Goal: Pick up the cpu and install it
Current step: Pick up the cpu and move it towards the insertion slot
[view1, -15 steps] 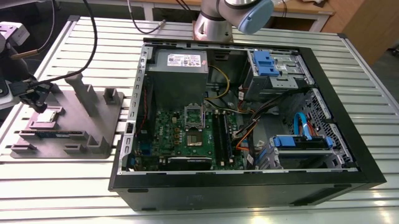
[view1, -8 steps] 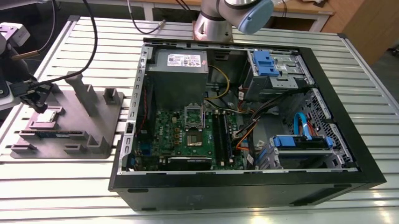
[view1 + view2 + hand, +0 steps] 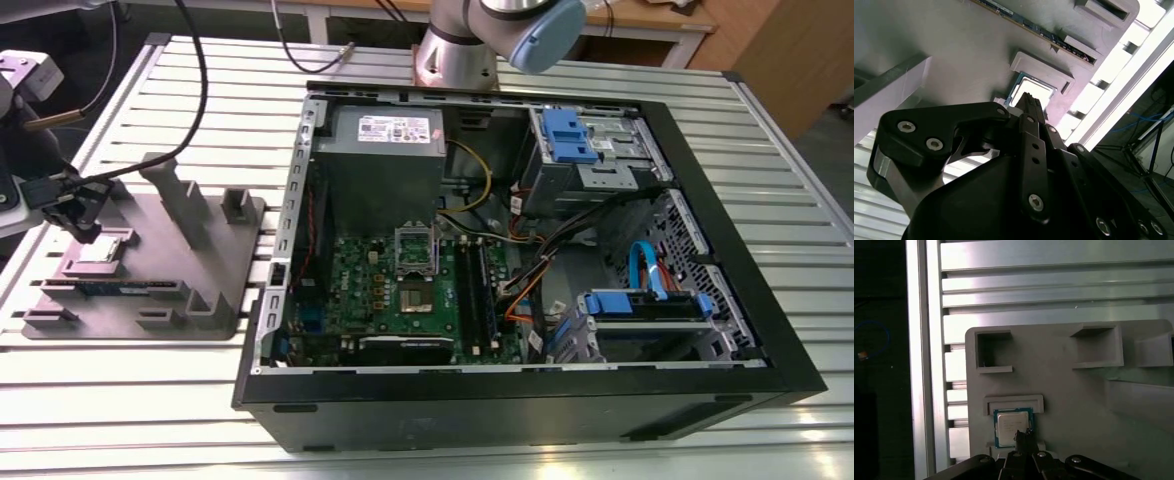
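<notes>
Exterior view catches the open computer case (image 3: 534, 405) well off from the claw (image 3: 83, 215); first wrist view shows its tips pinched together, empty, right over the cpu (image 3: 1011, 424) in the grey holder (image 3: 1064, 385).

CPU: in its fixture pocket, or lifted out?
In the pocket: in the first wrist view the cpu lies flat in a pocket of the fixture, gripper over it.

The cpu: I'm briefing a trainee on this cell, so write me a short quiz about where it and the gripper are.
1. True or false: the cpu lies in the motherboard socket.
2. The gripper is nearest to: A) the cpu B) the power supply C) the blue drive bay.
3. Fill in: the grey holder stands to the exterior view's ____ of the computer case.
Key: 1 false; 2 A; 3 left.
</notes>
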{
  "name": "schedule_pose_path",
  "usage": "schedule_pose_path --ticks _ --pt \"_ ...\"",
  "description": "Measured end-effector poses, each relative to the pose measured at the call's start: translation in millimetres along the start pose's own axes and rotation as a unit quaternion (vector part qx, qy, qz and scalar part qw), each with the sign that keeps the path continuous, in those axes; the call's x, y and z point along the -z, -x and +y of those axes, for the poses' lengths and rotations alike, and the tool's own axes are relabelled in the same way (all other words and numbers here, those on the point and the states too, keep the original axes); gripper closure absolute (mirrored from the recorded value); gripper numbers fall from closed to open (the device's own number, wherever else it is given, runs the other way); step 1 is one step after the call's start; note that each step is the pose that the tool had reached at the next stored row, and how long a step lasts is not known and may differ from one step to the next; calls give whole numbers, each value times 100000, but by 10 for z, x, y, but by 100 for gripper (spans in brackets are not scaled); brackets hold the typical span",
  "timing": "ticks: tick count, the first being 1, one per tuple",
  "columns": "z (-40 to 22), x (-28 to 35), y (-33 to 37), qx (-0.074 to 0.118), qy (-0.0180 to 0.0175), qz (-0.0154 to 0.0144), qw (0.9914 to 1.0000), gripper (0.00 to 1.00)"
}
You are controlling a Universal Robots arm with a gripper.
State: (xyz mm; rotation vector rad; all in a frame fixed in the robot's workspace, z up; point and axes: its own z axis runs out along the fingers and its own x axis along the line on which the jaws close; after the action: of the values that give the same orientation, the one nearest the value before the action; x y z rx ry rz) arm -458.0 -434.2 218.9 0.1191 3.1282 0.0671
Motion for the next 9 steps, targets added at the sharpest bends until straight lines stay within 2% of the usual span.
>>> schedule_pose_path --ticks 9 --pt "-4 -88 -9 -1 -3 4 100000 89"
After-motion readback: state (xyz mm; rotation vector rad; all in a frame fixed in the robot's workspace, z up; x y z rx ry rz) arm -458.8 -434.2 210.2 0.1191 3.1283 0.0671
